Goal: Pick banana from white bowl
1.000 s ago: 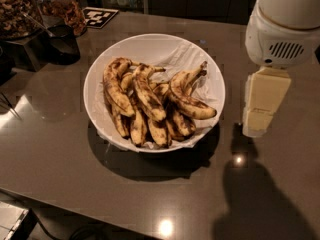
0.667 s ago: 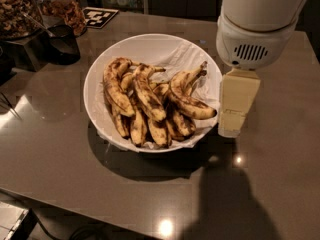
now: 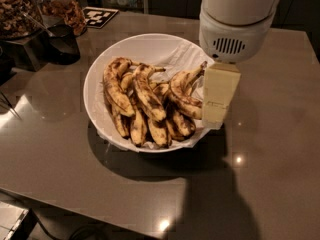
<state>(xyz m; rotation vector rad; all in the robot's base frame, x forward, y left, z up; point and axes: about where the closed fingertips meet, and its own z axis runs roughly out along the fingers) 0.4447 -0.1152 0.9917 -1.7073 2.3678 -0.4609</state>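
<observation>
The white bowl [image 3: 150, 36] stands on the brown table, lined with crumpled white paper and holding several overripe bananas. The banana [image 3: 181, 90], long and strongly curved with its dark stem pointing up, lies at the right side of the pile. My gripper [image 3: 216, 109], cream-coloured under a white round wrist, hangs over the bowl's right rim, just right of that banana and close beside it. It holds nothing that I can see.
Jars of nuts [image 3: 15, 9] and a black container [image 3: 62, 44] stand at the back left. A black-and-white tag [image 3: 100, 16] lies behind the bowl. The table's front edge [image 3: 90, 201] runs diagonally at the lower left.
My gripper has moved left from beside the bowl to over its right rim, closer to the bananas. The bananas and bowl have not moved.
</observation>
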